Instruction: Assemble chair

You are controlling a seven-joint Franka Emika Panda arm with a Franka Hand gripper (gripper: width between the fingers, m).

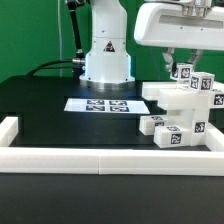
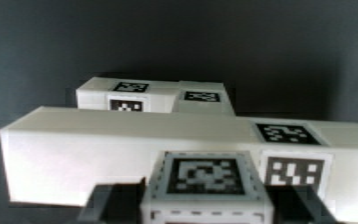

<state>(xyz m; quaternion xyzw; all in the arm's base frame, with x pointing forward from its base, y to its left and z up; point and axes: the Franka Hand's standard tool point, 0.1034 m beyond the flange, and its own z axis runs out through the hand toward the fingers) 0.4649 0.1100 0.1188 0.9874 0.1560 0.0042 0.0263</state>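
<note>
Exterior view first: we see the chair (image 1: 185,108) as a cluster of chunky white tagged blocks on the black table (image 1: 50,105), at the exterior view's right, close behind the low white rail (image 1: 110,158). Our claw (image 1: 178,63) hangs straight down over the top of that cluster, its fingers around a small tagged block (image 1: 185,72) at the very top. The marker board (image 1: 103,104) lies flat toward the middle, apart from the chair, in front of the arm's base (image 1: 106,55). Wrist view next: we look along the claw (image 2: 204,185), clenched on that small block (image 2: 206,180), dark fingers (image 2: 108,198) pressed at either side. Directly beyond it lies a long white slab (image 2: 131,140), its long axis running crosswise to the fingers, with another tagged block (image 2: 149,95) further off. We judge the held piece sits right against or just above the slab; contact we cannot confirm. The coming move, we reckon, turns on keeping it square to that slab.
</note>
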